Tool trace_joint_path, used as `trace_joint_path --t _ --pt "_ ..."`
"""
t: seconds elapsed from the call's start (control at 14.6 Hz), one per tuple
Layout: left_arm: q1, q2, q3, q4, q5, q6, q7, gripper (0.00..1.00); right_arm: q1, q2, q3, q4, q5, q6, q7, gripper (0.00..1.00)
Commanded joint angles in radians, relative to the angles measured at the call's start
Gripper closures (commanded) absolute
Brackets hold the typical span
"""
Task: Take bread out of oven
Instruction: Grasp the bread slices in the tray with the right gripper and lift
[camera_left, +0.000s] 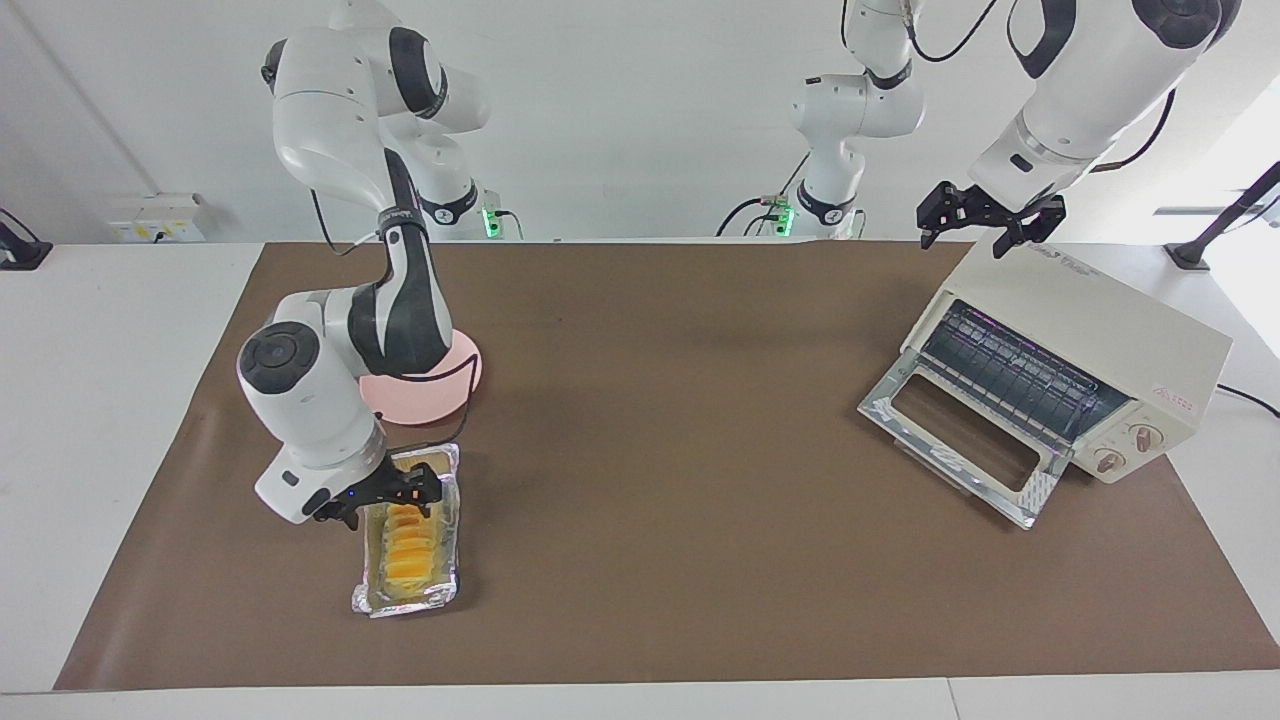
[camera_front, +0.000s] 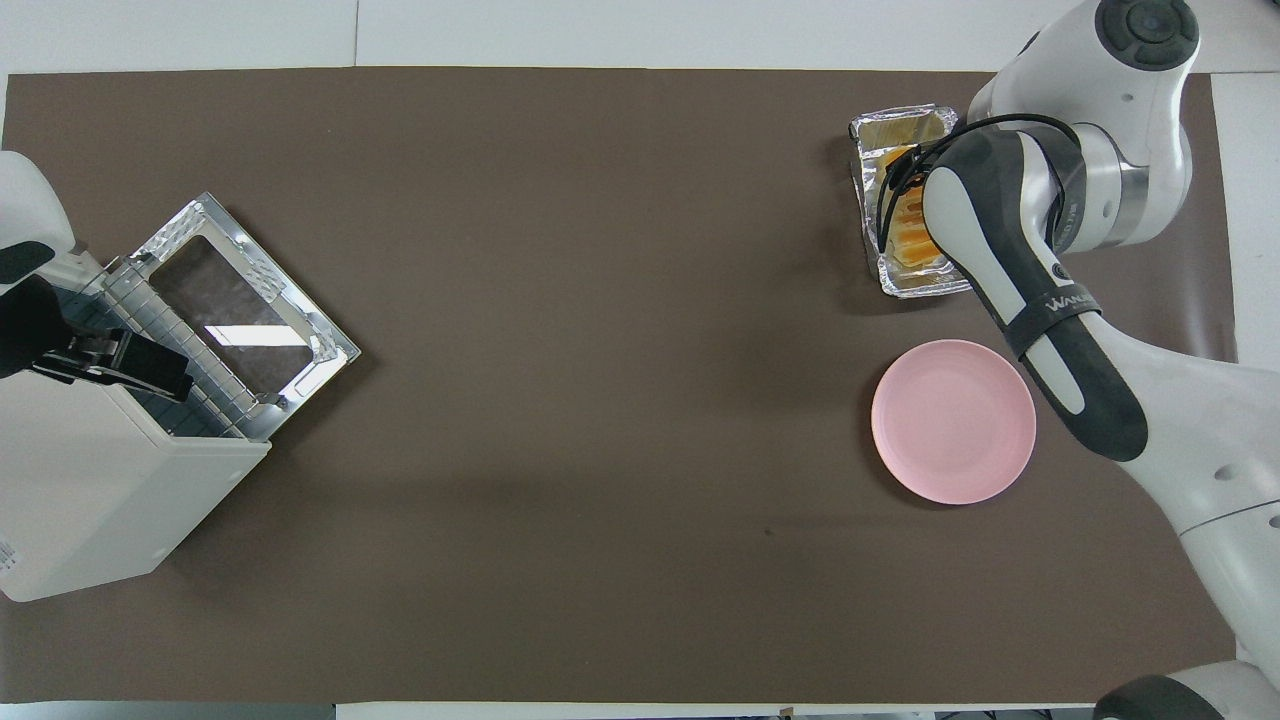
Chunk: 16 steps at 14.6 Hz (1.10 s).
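Facing view: the bread (camera_left: 408, 545) lies in a foil tray (camera_left: 444, 590) at the lower left of the frame, on the brown mat (camera_left: 660, 560) that covers the surface (camera_left: 100, 330). The right hand (camera_left: 388, 497) hangs over the upper end of the tray, just above the loaf; its fingers stand apart and grip nothing. A pink plate (camera_left: 455, 385) sits directly above the tray in the frame, partly covered by the right arm. The oven (camera_left: 1100, 330) stands at the right of the frame, turned at an angle, with its door (camera_left: 960, 440) dropped open toward the lower left and its wire rack (camera_left: 1010, 375) visible inside; no bread shows on the rack. The left hand (camera_left: 985, 225) hangs over the upper left corner of the oven top, fingers apart and empty. Overhead view: the tray (camera_front: 890, 205) is at the upper right of the frame with the bread (camera_front: 908, 225) partly hidden under the right arm; the right hand itself is covered by the arm. The plate (camera_front: 953, 421) lies below the tray in the frame, apart from it. The oven (camera_front: 90, 480) is at the left edge, its door (camera_front: 235, 310) open toward the upper right, and the left hand (camera_front: 125, 362) shows as a dark shape over the rack opening.
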Motion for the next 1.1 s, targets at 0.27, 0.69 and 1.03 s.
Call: trace_joint_path --t 0.27,0.69,1.03 --pt "0.015 -0.013 -0.008 -0.005 -0.010 0.007 -0.007 0.00 -0.008 -0.034 0.001 -0.148 -0.025 0.152 0.087 0.03" --pt "0.015 -0.013 -0.010 -0.005 -0.010 0.007 -0.007 0.00 -0.006 -0.033 0.002 -0.148 -0.031 0.169 0.090 0.05" --pt "0.015 -0.013 -0.008 -0.005 -0.010 0.007 -0.007 0.00 0.007 -0.031 0.001 -0.151 -0.042 0.181 0.109 0.05"
